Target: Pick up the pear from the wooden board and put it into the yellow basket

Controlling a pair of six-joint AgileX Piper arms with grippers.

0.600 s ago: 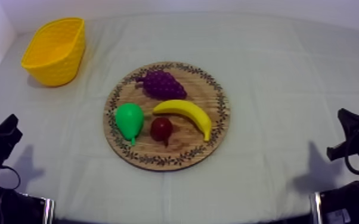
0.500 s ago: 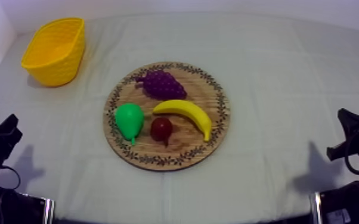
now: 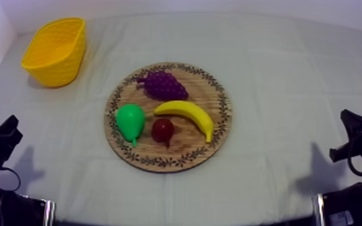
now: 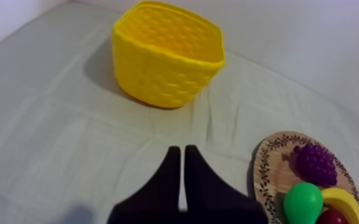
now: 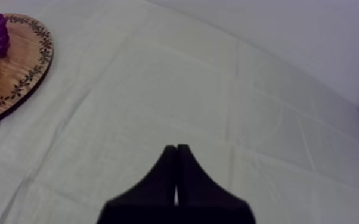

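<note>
Green pear unmoved, both hands idle

Nothing has shifted over the last moments. The pear (image 3: 130, 122) lies on the wooden board (image 3: 224, 111), on the side nearer the yellow basket (image 3: 54, 69), just beside the small red fruit (image 3: 163, 129). My left hand (image 4: 179, 152) sits low over the surface (image 3: 279, 72), its 2 fingers together on nothing; my right hand (image 5: 176, 149) is the same. The basket stands well apart from the board. I judge the reach has not begun, and my left hand is the nearer one.
</note>
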